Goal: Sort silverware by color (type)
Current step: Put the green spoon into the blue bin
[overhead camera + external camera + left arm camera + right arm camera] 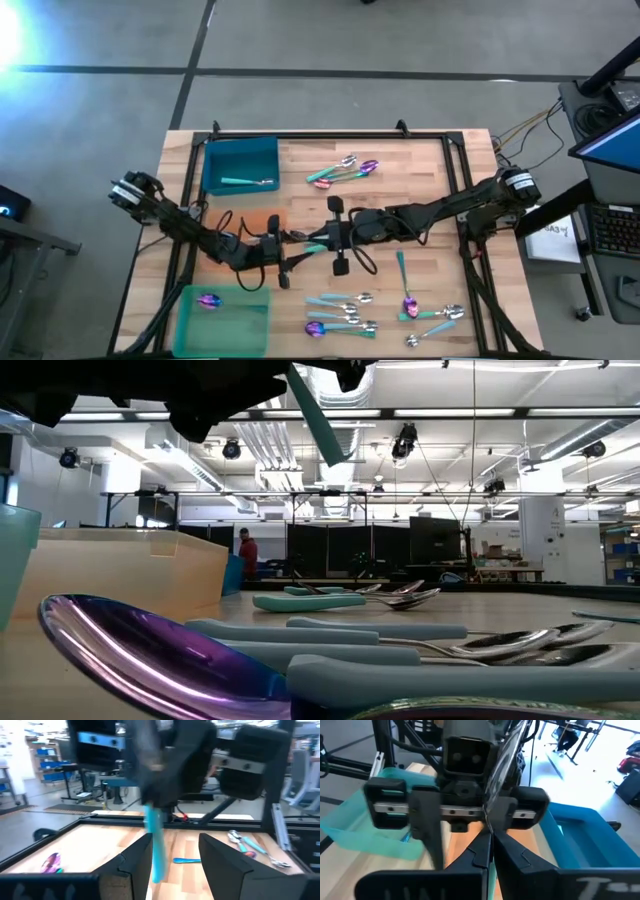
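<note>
My right gripper [326,240] is over the table's middle, shut on a spoon with a teal handle [156,850]. My left gripper [175,845] faces it from the table's left, open, with a finger on either side of the hanging handle. That handle is close to one left finger [137,857]; I cannot tell whether they touch. Other silverware lies in groups near the far edge [345,170] and the near edge [342,315], [432,315]. One teal-handled piece [250,181] lies in the blue tray [215,160]. A purple one [208,300] lies in the green tray [250,325]. My right gripper pinches the spoon between its two fingertips [482,845], about where the shiny metal part [496,790] meets the teal handle. The fingers come level from the table's right. The spoon is lifted clear, with its handle [318,420] hanging tilted below the fingers.
An orange tray [268,222] lies under the left arm, between the blue and green trays. A group of three spoons lies right of centre. Black frame rails [330,135] run along the table's edges. A person [247,550] stands far back in the room.
</note>
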Robot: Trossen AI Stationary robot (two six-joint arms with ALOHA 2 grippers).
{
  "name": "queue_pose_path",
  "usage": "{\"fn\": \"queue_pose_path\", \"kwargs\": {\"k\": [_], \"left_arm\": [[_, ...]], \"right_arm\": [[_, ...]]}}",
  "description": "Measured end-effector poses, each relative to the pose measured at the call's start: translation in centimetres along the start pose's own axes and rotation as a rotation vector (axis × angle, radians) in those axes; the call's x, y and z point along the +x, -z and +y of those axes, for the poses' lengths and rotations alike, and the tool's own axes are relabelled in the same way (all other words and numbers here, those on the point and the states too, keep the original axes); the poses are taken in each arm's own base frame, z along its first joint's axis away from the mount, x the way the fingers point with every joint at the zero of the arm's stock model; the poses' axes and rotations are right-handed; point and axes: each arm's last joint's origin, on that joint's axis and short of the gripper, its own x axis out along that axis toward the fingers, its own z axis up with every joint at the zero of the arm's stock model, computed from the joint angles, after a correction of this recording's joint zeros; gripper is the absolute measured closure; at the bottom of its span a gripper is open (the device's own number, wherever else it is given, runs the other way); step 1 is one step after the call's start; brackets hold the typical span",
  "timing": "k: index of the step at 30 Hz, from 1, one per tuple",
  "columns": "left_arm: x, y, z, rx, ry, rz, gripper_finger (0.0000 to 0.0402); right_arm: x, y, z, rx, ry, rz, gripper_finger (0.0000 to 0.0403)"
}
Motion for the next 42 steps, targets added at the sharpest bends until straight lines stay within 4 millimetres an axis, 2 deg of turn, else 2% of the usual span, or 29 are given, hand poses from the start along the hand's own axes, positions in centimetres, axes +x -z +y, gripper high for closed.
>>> {"fn": "queue_pose_path", "kwargs": {"k": [16, 21, 28, 37, 42], "left_arm": [[0.4, -0.6, 0.0, 0.005, -0.013, -0.018, 0.0261], [0.5, -0.8, -0.2, 0.017, -0.008, -0.024, 0.0295], [0.6, -0.9, -0.2, 0.012, -0.003, -0.026, 0.0386], [0.6, -0.8, -0.2, 0.010, -0.009, -0.020, 0.0393], [0.2, -0.7, 0.4, 0.016, -0.040, -0.016, 0.0394]], "right_arm": [[0.0, -0.2, 0.3, 0.020, -0.055, -0.012, 0.0394], [0.0, -0.3, 0.6, 0.016, -0.104, -0.026, 0.0394], [0.0, -0.4, 0.6, 0.014, -0.098, -0.036, 0.0394], [-0.1, -0.2, 0.6, 0.064, -0.083, -0.004, 0.0391], [-1.3, -0.5, 0.2, 0.051, -0.036, 0.058, 0.0361]]}}
